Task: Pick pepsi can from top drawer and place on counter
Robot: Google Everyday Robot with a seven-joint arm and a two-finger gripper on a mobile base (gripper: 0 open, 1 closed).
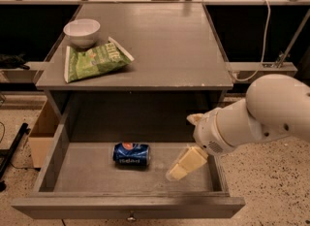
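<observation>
The pepsi can point(131, 154) is blue and lies on its side on the floor of the open top drawer point(87, 174), a little left of the middle. My gripper point(182, 146) hangs inside the drawer at its right side, to the right of the can and apart from it. Its cream fingers point(186, 163) are spread open and hold nothing. The white arm reaches in from the right. The counter point(160, 40) is the grey top above the drawer.
A white bowl point(81, 31) and a green chip bag point(94, 60) sit on the counter's left part. A cardboard box point(41, 133) stands on the floor left of the drawer. A cable point(264, 36) hangs at the right.
</observation>
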